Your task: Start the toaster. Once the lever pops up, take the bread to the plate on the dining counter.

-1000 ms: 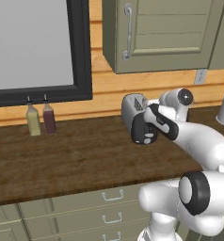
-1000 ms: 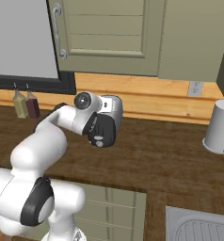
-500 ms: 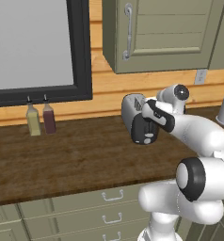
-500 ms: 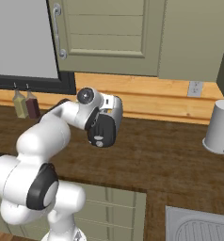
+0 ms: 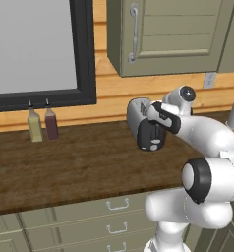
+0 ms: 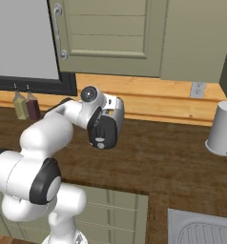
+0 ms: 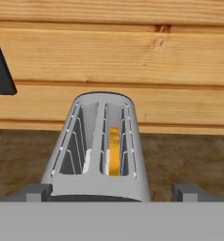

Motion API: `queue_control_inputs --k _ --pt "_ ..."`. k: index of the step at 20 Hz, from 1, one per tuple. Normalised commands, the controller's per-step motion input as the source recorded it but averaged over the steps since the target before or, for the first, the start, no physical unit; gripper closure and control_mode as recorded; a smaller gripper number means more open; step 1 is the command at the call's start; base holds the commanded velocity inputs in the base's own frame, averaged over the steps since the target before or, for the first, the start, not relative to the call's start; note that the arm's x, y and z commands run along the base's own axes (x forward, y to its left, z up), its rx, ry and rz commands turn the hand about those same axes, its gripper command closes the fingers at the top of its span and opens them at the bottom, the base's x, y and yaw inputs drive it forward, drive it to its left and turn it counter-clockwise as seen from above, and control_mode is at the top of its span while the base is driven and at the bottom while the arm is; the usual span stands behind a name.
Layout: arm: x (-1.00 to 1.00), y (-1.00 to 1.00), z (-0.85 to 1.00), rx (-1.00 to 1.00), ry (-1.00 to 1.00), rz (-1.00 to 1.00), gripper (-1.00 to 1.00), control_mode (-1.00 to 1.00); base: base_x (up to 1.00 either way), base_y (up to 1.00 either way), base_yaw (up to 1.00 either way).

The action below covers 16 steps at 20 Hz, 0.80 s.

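Gripper (image 7: pixel 109 190) spread wide, tips straddling the toaster (image 7: pixel 99 150) on the worktop by the wall. The bread (image 7: pixel 114 151) sits mostly hidden in the right slot; the hand partly masks the toaster from both base views.

The toaster (image 7: pixel 99 150) is silver-white with a black end panel, and the bread (image 7: pixel 114 151) in its slot is tan-yellow. Under it the counter (image 5: pixel 79 167) is dark brown wood grain; behind it the wall (image 7: pixel 112 56) is honey-coloured planks. Left of the toaster stand a yellowish bottle (image 5: pixel 34 126) and a dark red bottle (image 5: pixel 51 123).
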Motion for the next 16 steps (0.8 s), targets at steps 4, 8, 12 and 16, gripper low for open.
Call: queue_control_inputs --k 4,8,12,16 --pt "0.21 -0.02 0.00 0.02 0.00 0.00 -1.00 -1.00 0.00 0.00 0.00" --pt "0.21 -0.01 0.00 0.00 0.00 0.00 -1.00 -1.00 0.00 0.00 0.00" --pt "0.09 0.00 0.00 0.00 0.00 0.00 -1.00 -1.00 0.00 0.00 0.00" --pt "0.04 -0.06 -0.05 0.02 0.02 0.00 -1.00 -1.00 0.00 0.00 0.00"
